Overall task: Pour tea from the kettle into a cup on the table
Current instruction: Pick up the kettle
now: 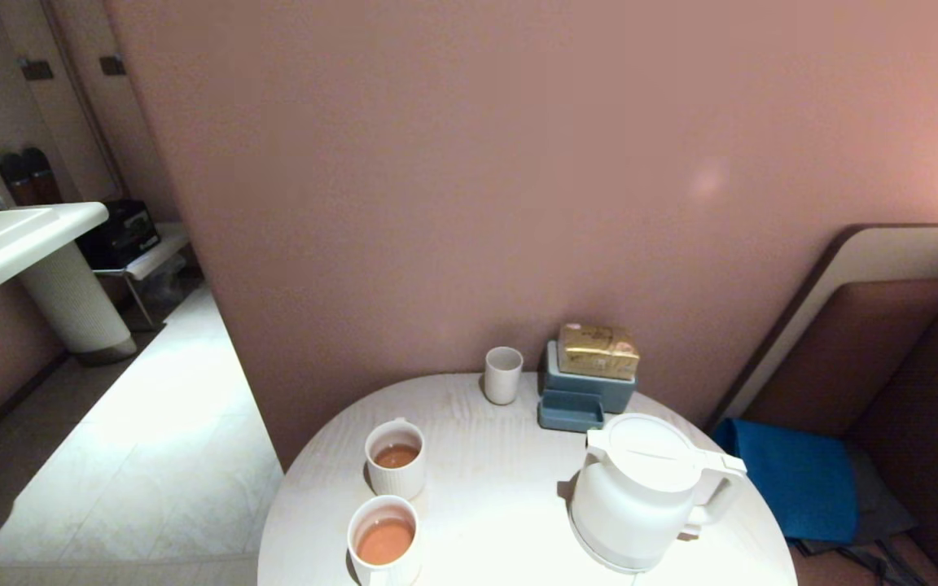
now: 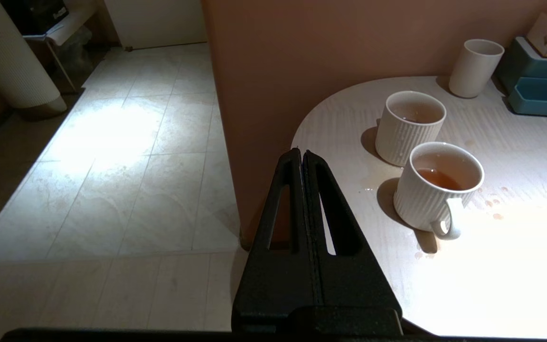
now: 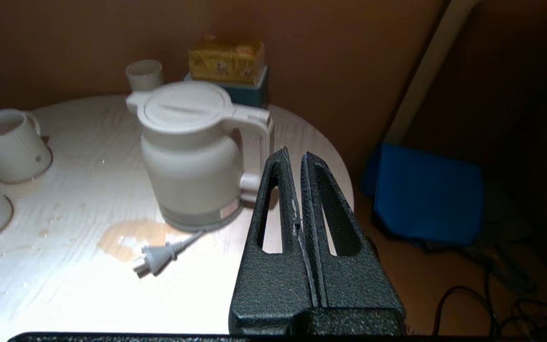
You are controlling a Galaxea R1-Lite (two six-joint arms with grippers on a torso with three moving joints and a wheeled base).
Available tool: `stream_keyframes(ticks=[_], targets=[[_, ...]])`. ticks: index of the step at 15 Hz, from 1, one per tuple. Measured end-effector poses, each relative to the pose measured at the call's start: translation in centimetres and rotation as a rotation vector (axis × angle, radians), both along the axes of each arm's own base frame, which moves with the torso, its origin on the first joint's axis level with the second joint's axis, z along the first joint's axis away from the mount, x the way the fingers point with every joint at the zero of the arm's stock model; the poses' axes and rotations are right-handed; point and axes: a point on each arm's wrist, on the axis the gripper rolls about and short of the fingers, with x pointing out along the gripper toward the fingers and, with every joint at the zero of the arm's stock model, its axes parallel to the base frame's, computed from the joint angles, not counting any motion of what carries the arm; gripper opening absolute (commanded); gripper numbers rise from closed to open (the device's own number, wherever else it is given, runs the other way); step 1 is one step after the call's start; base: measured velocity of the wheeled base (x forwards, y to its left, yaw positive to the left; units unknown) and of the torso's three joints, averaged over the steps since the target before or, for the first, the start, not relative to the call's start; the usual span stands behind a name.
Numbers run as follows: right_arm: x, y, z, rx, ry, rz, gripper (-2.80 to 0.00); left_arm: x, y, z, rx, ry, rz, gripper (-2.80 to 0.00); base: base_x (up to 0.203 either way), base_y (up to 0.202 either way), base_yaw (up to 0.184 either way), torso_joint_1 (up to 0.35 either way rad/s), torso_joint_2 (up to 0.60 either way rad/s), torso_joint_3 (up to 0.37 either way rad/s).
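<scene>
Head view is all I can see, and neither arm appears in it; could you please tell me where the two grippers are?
Observer: Both are held at the near edge of the round pale wood-grain table, jaws shut and empty: the left gripper towards the white ribbed mugs, the right gripper facing the loop handle of the large white electric kettle.
Operator: Thank you. Is the tabletop dry around the kettle?
Observer: No. The right wrist view shows a brownish puddle beside the kettle, with a white power plug lying loose at the puddle's edge.
</scene>
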Motion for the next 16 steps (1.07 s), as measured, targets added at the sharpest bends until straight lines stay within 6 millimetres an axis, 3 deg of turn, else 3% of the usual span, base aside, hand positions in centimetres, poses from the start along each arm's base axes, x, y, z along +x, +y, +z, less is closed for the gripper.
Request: stream_keyframes(ticks=[3,5,9,12,16], targets=[[-0.5,0.0,4.4,0.004,-0.051,0.001,-2.80,0.0,0.0,0.0,-0.001,0.000,0.000,-2.80,0.000,0.000,0.000,0.000,0.00,0.000],[0.6,0.0,7.6,0.004,-0.009,0.002,-2.80,0.0,0.0,0.0,0.000,0.000,0.000,-2.80,0.000,0.000,0.000,0.000,0.00,0.000],[6.5,0.0,11.5,0.001,0.273,-0.017,-2.80,0.0,0.0,0.0,0.000,0.000,0.000,-2.80,0.000,0.000,0.000,0.000,0.00,0.000],[12.3,0.0,10.7,-0.005,0.650,-0.033,-2.80,0.0,0.0,0.0,0.000,0.000,0.000,-2.80,0.000,0.000,0.000,0.000,0.00,0.000],[18.4,-0.4,6.6,-0.004,1.055,-0.059,-2.80,0.0,0.0,0.0,0.000,0.000,0.000,-2.80,0.000,0.000,0.000,0.000,0.00,0.000]])
